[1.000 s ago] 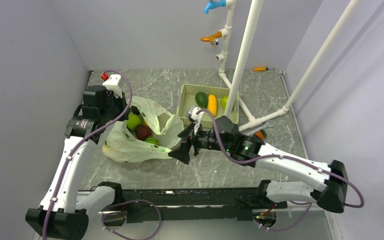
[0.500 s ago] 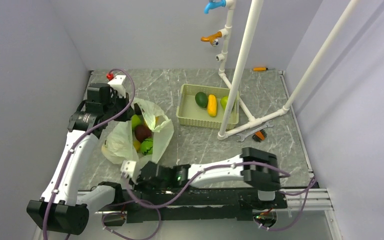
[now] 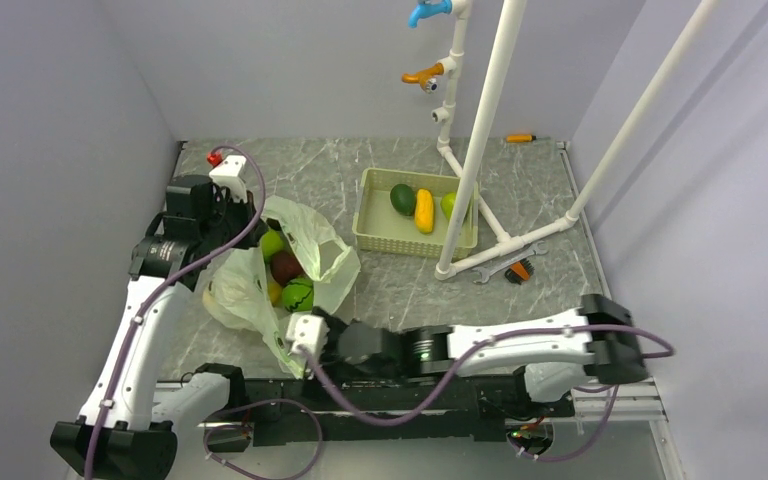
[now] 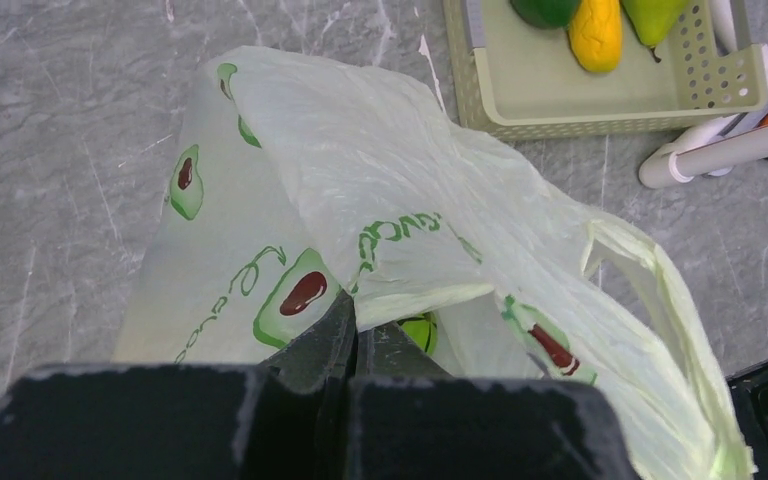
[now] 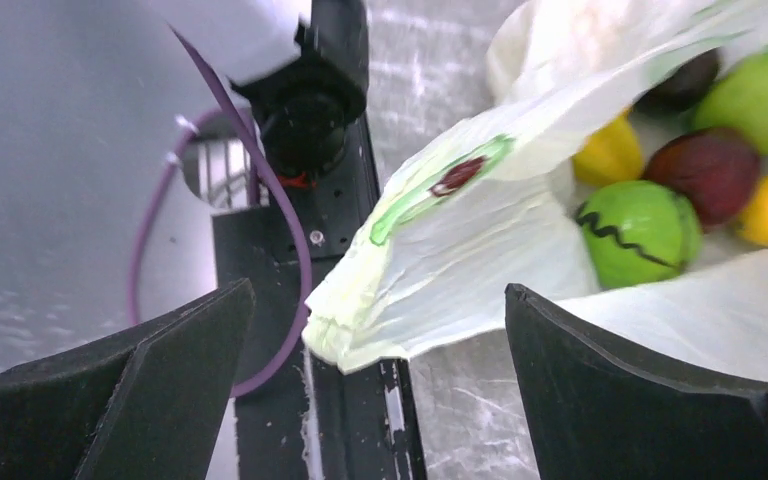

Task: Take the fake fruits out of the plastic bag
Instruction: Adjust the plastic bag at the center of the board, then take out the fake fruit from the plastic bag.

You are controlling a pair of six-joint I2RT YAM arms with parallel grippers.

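The plastic bag [image 3: 315, 245] lies open at the table's left, pale green with printed avocados. Inside it show a bright green fruit [image 3: 272, 243], a maroon one [image 3: 285, 265], the green ball with the zigzag band [image 3: 297, 293] and a yellow one [image 3: 273, 291]. My left gripper [image 3: 250, 215] is shut on the bag's far rim; in the left wrist view [image 4: 355, 322] the film [image 4: 390, 200] is pinched between the tips. My right gripper [image 3: 285, 350] is open at the bag's near corner. In the right wrist view [image 5: 378, 300] that corner [image 5: 360, 330] lies between the jaws, untouched, with the zigzag ball [image 5: 640, 232] and the maroon fruit [image 5: 710, 170] beyond.
A beige slotted tray [image 3: 372, 238] to the right of the bag holds a dark green oval, a yellow and a green fruit. White pipe frame [image 3: 480, 130] stands right behind it, with a wrench [image 3: 505, 268] at its foot. The black base rail [image 5: 350, 420] lies under my right gripper.
My right arm has swung from beside the tray down and left to the bag's near corner by the table's front edge. My left gripper keeps hold of the rim; the bag's mouth has shifted slightly.
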